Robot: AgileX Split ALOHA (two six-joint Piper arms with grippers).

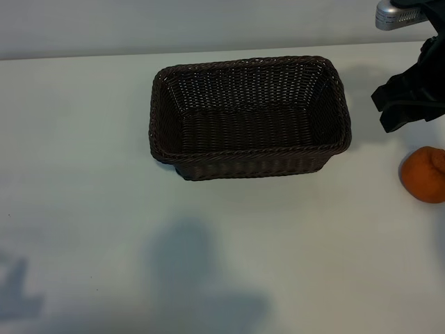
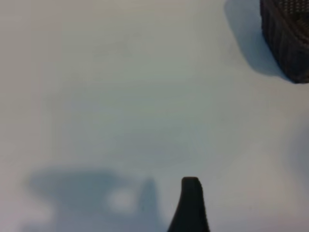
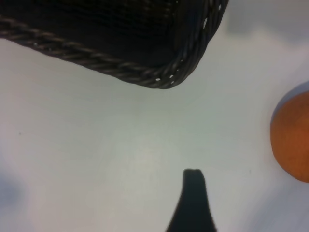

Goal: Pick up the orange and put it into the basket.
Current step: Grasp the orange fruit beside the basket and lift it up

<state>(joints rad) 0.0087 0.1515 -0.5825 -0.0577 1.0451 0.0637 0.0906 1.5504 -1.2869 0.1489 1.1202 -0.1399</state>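
Note:
The dark brown woven basket (image 1: 249, 149) stands empty in the middle of the white table. The orange (image 1: 423, 175) lies on the table to its right, at the edge of the exterior view. My right gripper (image 1: 407, 104) hangs just behind the orange, beside the basket's right end, open and holding nothing. In the right wrist view the basket's corner (image 3: 145, 72) and the orange (image 3: 292, 140) show, with one of the fingers (image 3: 193, 198) over bare table. The left arm is outside the exterior view. One of its fingers (image 2: 190, 205) shows over bare table, and the basket (image 2: 287, 38) is far off.
The white table (image 1: 83, 174) runs wide to the basket's left and front. A pale wall backs its far edge. A silver part of the right arm (image 1: 400, 14) juts in at the top right. Arm shadows lie along the near edge.

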